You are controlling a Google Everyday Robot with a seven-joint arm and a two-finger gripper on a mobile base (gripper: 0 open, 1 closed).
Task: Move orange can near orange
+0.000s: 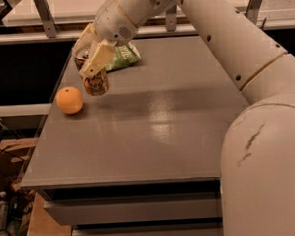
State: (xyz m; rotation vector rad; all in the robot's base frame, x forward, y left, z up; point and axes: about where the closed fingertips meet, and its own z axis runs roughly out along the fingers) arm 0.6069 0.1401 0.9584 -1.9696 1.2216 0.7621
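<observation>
The orange can (95, 83) is tilted and held just above the grey table (153, 129) near its left edge. My gripper (89, 57) is shut on the can, with a pale finger (96, 57) across its front and the silver top showing behind it. The orange (70, 100) rests on the table just left of the can and slightly nearer to me, a small gap apart from it.
A green snack bag (120, 56) lies behind the can toward the table's back. My white arm (223, 46) spans from the right across the table. Cardboard boxes and clutter (13, 206) sit on the floor at left. A rail (43, 16) stands behind the table.
</observation>
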